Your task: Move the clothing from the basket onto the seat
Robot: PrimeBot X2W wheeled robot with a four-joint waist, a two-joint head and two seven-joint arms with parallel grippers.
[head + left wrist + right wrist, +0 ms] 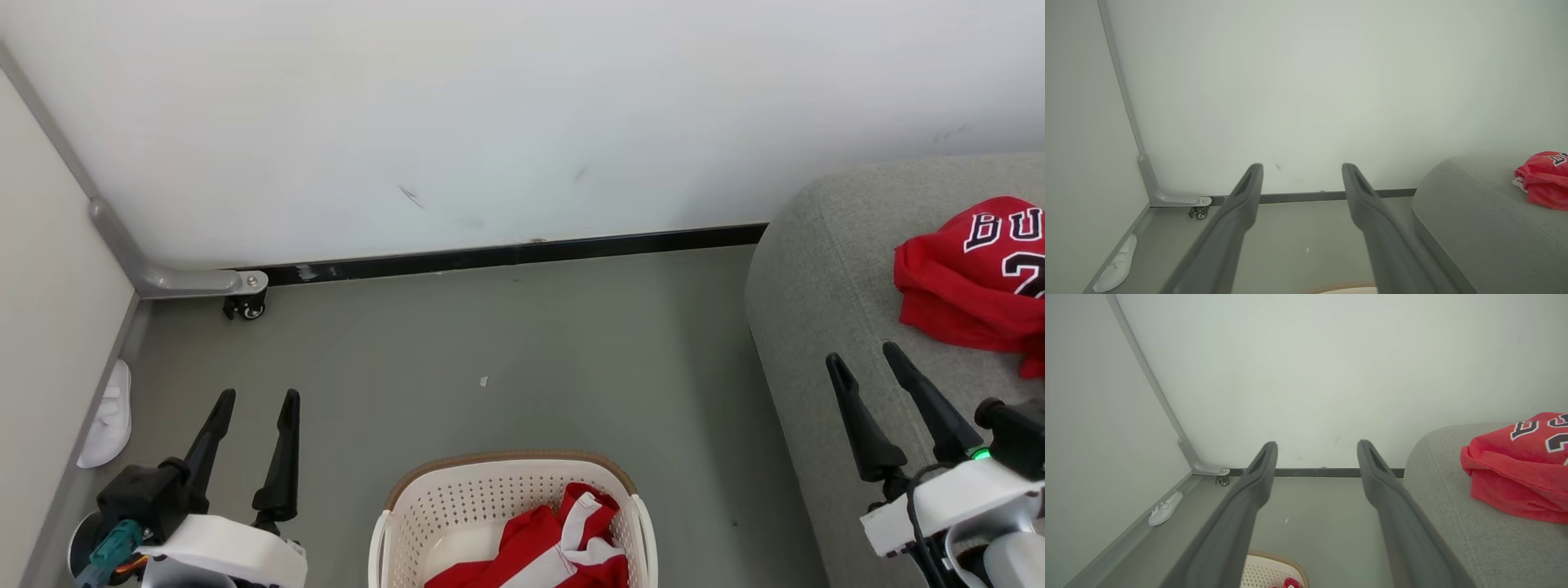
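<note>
- Lying at eight o'clock in the head view, a white slipper [110, 416] with moulded straps rests on the smooth grey-green floor [571, 343], close against a pale side panel [49, 269].
- At nine o'clock, a small black caster [245, 308] sits under a grey metal bracket at the foot of the matte white wall [522, 106].
- At seven o'clock, the left gripper [259, 395] points up the view over bare floor. Its two long, dark, tapering fingers stand apart with nothing between them.
- At six o'clock stands the basket [490, 498], an oval of cream-white plastic. Its walls are pierced with rows of small holes and it is edged by a brown rim. The bottom edge of the view cuts it off.
- Inside the basket, towards its right half, lie the shorts [563, 547], crumpled red cloth with a broad white stripe.
- From three to five o'clock spreads the sofa [816, 343], covered in grey woven fabric with a rounded corner and a stitched seam.
- At four o'clock, the right gripper [862, 354] is over the sofa cushion, its fingers spread and empty.
- At three o'clock, the jersey [971, 278] lies bunched on the sofa. It is soft red knit with black-and-white lettering, partly cut off by the right edge of the view.
</note>
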